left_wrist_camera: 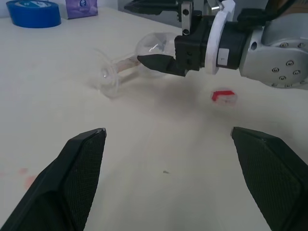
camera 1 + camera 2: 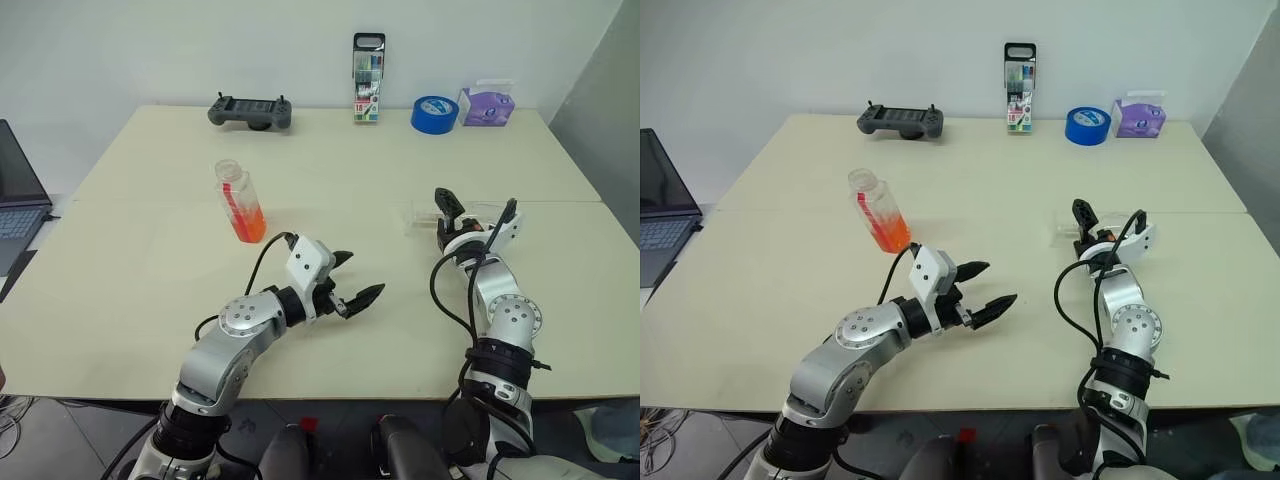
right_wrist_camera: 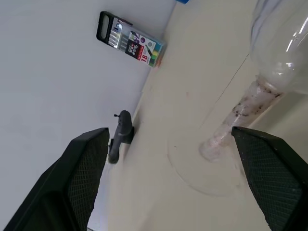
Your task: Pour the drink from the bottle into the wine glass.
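The bottle [image 2: 240, 201] stands uncapped on the table's left half, with the orange drink [image 2: 248, 224] in its lower part. A small red-and-white cap [image 1: 224, 96] lies on the table near the right arm. The wine glass [image 1: 126, 61] lies on its side on the right half, its foot [image 2: 415, 216] pointing toward the table's middle. My right gripper [image 2: 477, 202] is open, its fingers on either side of the glass's lower stem. My left gripper [image 2: 365, 273] is open and empty, low over the table's middle and pointing toward the glass.
Along the far edge sit a black game controller [image 2: 250, 111], a tall marker pack [image 2: 367, 78], a blue tape roll [image 2: 434, 114] and a purple tissue pack [image 2: 486, 106]. A laptop [image 2: 18, 190] stands off the table's left side.
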